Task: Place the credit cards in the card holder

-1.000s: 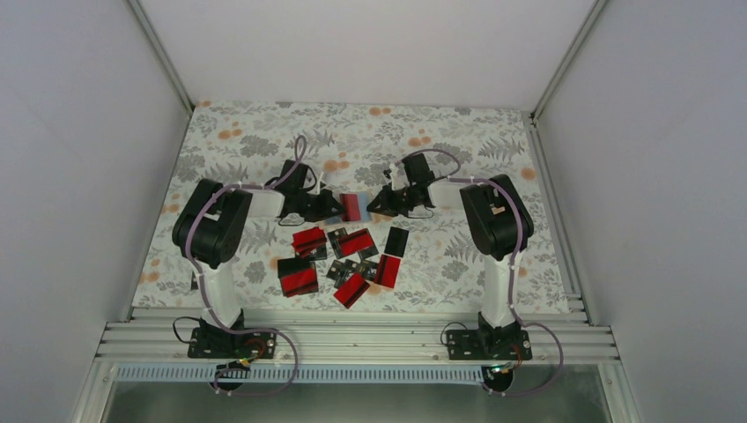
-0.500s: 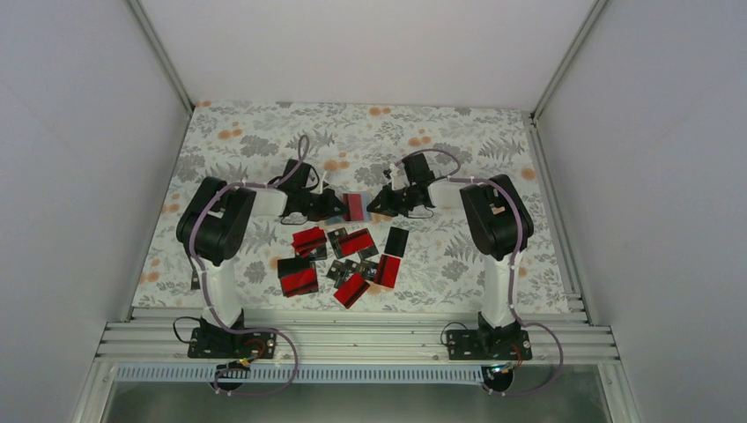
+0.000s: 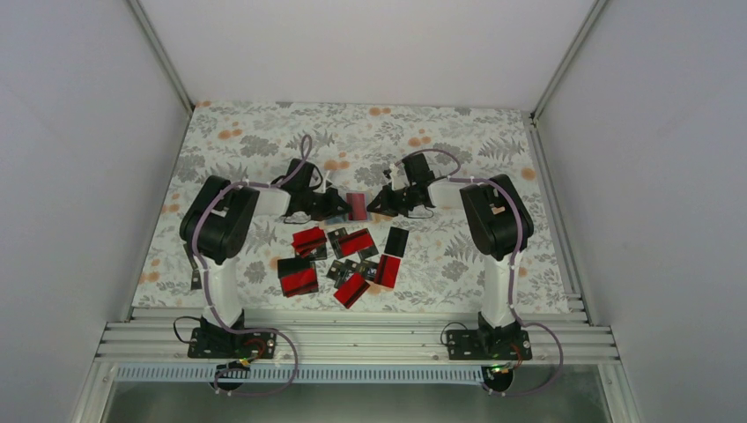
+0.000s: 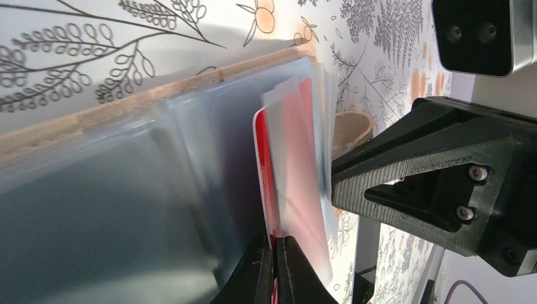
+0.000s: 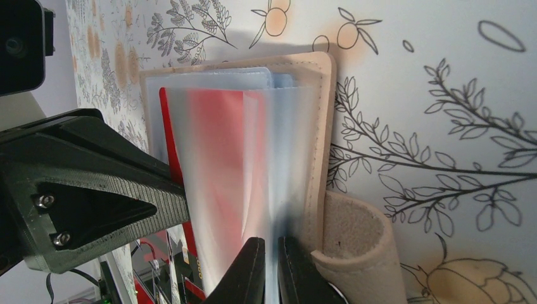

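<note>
The card holder (image 5: 320,126) is lying open at mid table (image 3: 247,141), just far of the loose credit cards (image 3: 343,260), between my 2 grippers. My left gripper (image 4: 274,253) is pinching a red card (image 4: 265,164) inside its clear sleeves, and my right gripper (image 5: 272,253) is clamping those sleeves from the right.

No text, brand or number can be read in any view. The credit cards (image 3: 299,278) in the lower centre bear small pale marks, too small to read.
</note>
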Tool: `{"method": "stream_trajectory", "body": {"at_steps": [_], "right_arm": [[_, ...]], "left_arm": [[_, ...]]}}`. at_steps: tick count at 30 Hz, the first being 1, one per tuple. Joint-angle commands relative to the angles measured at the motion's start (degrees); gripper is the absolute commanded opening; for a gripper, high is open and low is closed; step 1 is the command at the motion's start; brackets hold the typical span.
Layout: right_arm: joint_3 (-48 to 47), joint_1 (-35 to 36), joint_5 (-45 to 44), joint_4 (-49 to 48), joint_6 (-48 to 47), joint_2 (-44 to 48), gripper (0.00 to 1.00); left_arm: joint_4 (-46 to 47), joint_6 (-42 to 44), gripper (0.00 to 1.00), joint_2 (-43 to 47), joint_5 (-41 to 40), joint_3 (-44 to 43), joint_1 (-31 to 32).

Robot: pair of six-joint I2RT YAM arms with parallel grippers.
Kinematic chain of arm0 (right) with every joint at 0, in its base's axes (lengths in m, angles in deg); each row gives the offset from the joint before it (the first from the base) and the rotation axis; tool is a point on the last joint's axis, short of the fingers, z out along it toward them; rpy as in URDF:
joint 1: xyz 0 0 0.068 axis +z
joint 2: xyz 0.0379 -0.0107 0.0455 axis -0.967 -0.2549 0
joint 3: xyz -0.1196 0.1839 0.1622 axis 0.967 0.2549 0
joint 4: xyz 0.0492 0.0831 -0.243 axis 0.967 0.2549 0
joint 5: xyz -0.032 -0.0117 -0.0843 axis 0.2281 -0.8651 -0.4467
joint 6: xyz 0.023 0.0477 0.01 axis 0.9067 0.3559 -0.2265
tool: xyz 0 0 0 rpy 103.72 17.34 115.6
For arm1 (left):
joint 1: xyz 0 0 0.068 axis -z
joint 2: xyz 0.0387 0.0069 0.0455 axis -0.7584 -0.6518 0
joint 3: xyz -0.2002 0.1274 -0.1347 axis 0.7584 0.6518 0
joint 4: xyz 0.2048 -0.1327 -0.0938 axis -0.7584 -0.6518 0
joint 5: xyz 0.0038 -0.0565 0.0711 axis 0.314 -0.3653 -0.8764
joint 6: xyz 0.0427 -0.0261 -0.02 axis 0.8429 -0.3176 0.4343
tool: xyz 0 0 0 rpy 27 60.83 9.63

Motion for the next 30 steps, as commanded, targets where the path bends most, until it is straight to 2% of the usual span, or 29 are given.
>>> {"method": "stream_trajectory", "body": {"at_steps": [1,9,15,19,30], "right_arm": [[-0.92,0.09,0.30,0.56,-0.82,-1.45,0.08],[-1.49,0.09,0.62,1.11,-1.06,-1.30,0.08],[-2.09,-0.32,0.44,2.40,-1.86,0.49,0.15],[-2.77,-0.52,0.31,3.74,-2.46,2.10,0.20],[-3.86,-0.94,-1.75,7.23,-3.29,7.00,0.30]], "left_arm": [[-1.79,-0.53,0.02,-2.41,-1.39,-0.62,1.46],[-2.79,-0.16,0.02,-3.17,-1.49,-1.25,1.81],[-7.33,2.47,0.03,-1.70,-5.89,-2.01,1.85],[-11.39,5.05,0.09,-1.16,-8.41,-3.79,1.89],[-15.35,6.22,0.21,2.70,-10.73,-4.64,1.85]]}}
